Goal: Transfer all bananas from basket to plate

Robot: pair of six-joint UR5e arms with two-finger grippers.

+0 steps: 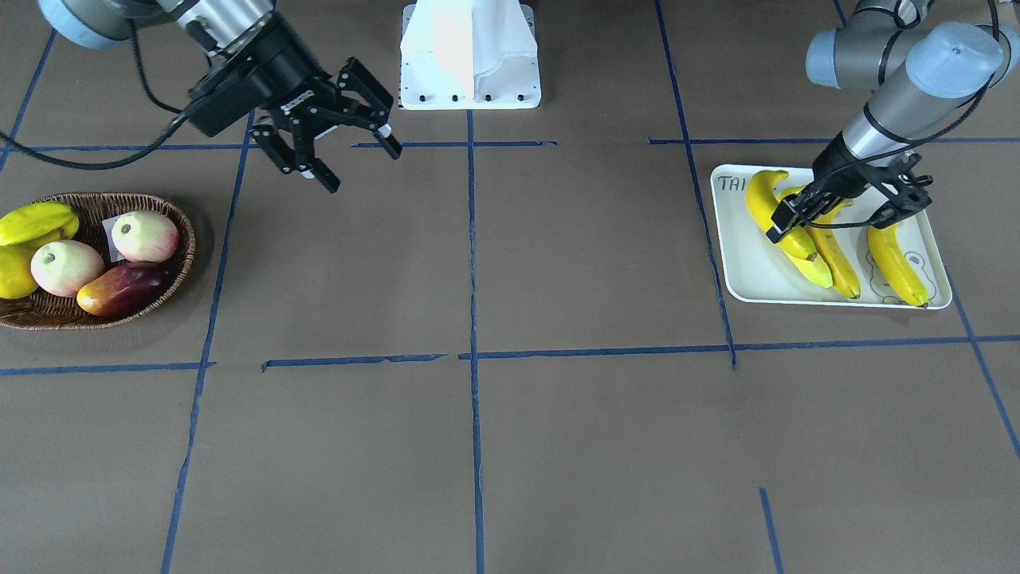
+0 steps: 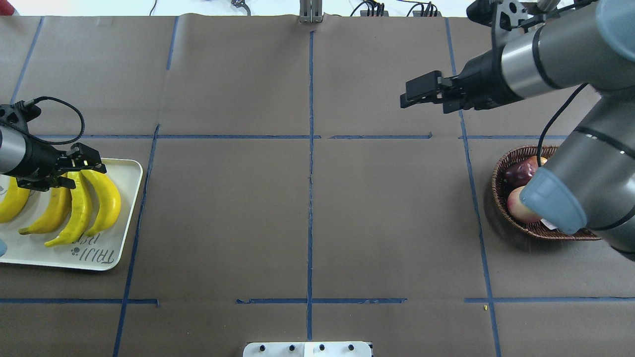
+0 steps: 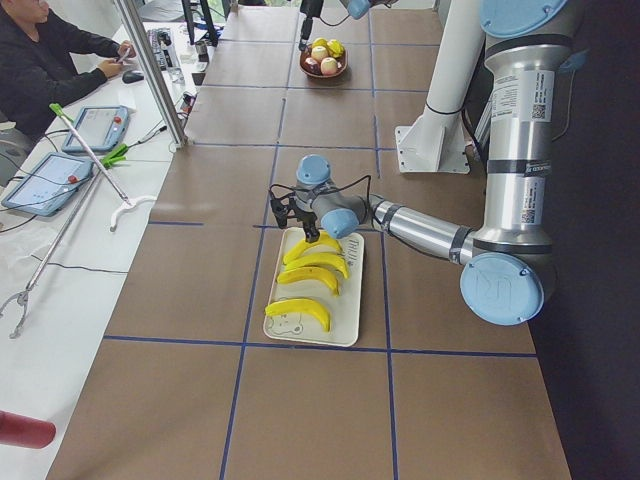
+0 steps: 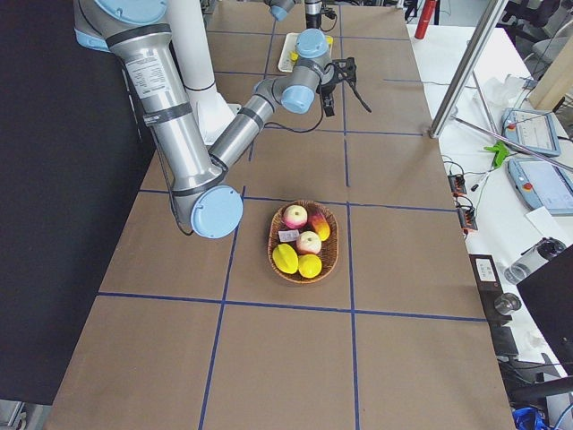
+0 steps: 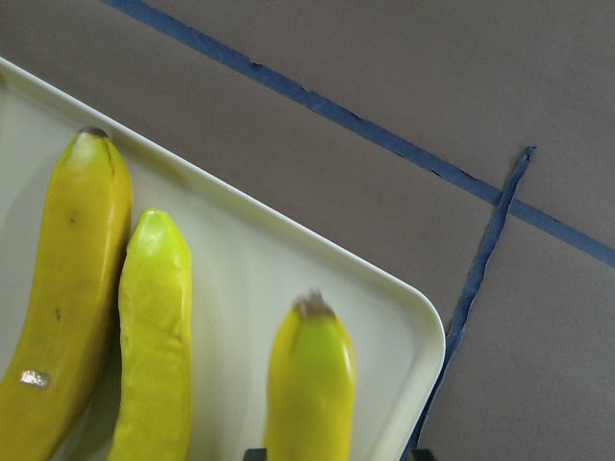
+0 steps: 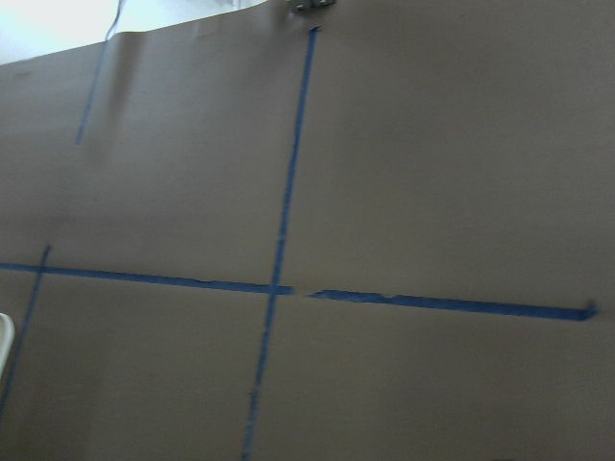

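We count four bananas (image 2: 106, 198) on one plate (image 2: 131, 218) under the left gripper (image 1: 829, 223). Near the right gripper (image 1: 362, 167), one basket (image 1: 187, 247) holds five others: two pink apples (image 1: 68, 267), one red mango (image 1: 123, 291), two yellow fruits (image 1: 36, 223).

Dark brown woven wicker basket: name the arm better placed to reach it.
Right. The right end effector, open and empty, hangs nearer the wicker basket; the left end effector is over the long yellow bananas on the white rectangular tray, across the table.

Basket (image 2: 497, 179) half behind the right arm (image 2: 585, 168); plate (image 2: 125, 223) partly past the overhead edge.
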